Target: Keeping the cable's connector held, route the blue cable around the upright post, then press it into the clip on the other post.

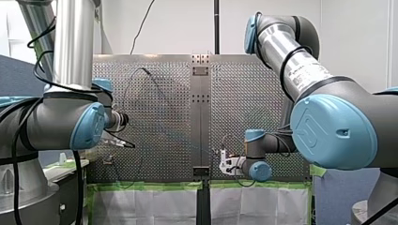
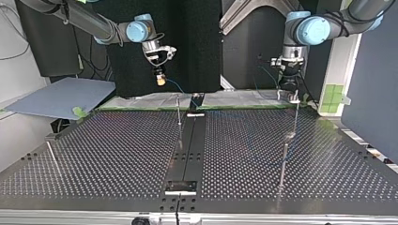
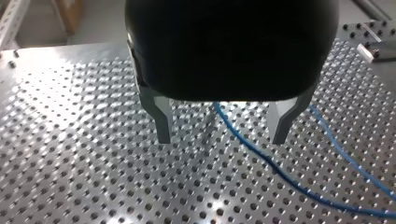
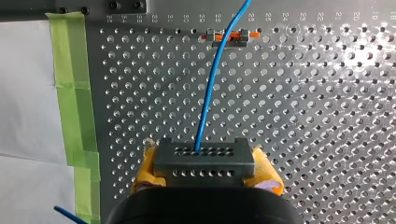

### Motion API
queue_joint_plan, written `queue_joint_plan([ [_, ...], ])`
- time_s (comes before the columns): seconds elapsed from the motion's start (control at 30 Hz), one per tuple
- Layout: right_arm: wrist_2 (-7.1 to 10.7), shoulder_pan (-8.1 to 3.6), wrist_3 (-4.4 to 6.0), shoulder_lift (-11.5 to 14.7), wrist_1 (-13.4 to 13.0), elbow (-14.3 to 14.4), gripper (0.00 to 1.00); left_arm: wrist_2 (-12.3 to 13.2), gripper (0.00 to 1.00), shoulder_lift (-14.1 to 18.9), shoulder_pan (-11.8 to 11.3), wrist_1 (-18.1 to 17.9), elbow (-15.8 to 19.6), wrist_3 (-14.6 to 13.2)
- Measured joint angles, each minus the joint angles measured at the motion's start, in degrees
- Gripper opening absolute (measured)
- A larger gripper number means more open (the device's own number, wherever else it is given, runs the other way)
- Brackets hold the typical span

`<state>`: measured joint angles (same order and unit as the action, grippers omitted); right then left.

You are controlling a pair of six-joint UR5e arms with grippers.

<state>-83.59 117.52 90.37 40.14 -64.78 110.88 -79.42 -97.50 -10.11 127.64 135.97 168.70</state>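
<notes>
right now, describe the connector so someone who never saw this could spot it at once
Above the perforated table, find my right gripper and its yellow pads. Between them sits the connector, a dark grey block with two rows of tiny holes. Only it has the blue cable leaving it.

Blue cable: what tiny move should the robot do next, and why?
Probably lower my left tool and close it on the blue cable. Its fingers stand open over the table with the cable passing between them, while my right tool grips the connector.
</notes>
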Motion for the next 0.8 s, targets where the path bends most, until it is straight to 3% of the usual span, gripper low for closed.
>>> queue_joint_plan([
  [0.3, 0.0, 0.03, 0.0, 0.0, 0.0, 0.0, 0.0, 1.3, 1.0, 4.2, 0.1, 4.2, 0.1, -4.2],
  [0.8, 0.14, 0.02, 0.53, 0.0, -0.1, 0.0, 0.0, -4.4, 1.0, 11.9, -0.5, 11.9, -1.5, -11.9],
])
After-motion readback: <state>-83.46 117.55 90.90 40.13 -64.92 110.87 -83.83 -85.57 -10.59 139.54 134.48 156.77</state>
